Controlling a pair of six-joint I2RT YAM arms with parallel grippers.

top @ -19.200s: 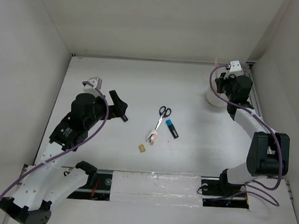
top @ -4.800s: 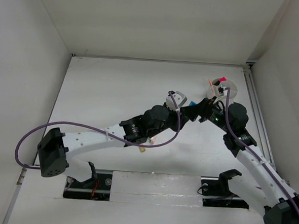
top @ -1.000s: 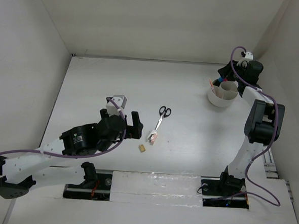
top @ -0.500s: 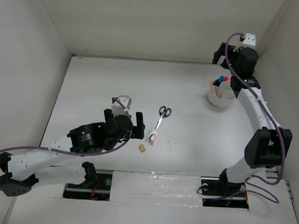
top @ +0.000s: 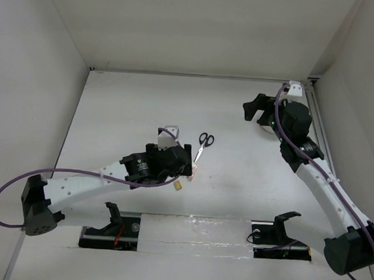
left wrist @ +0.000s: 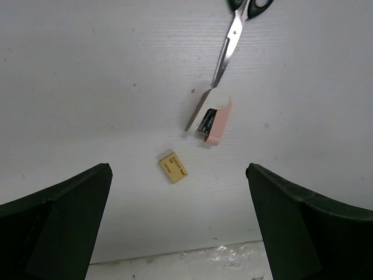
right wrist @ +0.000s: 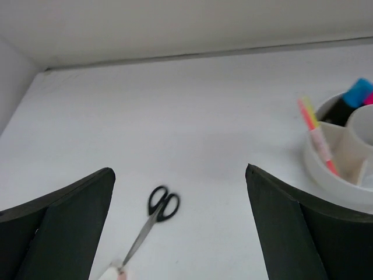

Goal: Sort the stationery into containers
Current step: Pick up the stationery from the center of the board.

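**Tub partly filled, three items loose on the table**

Right wrist view: the white tub [right wrist: 326, 169] sits at right and is cut off by the frame edge. One compartment holds a blue-capped marker [right wrist: 356, 93], with a pink cap [right wrist: 369, 98] barely in frame beside it. Another holds a yellow stick [right wrist: 308, 111] and a thin red pen [right wrist: 325, 153], close together and hard to separate. In the top view the tub is mostly hidden behind the right arm.

The scissors [left wrist: 232, 44] lie at centre table, handles cropped in the left wrist view and blurred in the right wrist view. At the blade tip is a pink-white stapler [left wrist: 213, 115], with a tan eraser [left wrist: 173, 167] below and left of it.

The left gripper [left wrist: 179, 195] hangs over the stapler and eraser, jaws spread wide and empty. The right gripper [right wrist: 179, 195] is also wide apart and empty.
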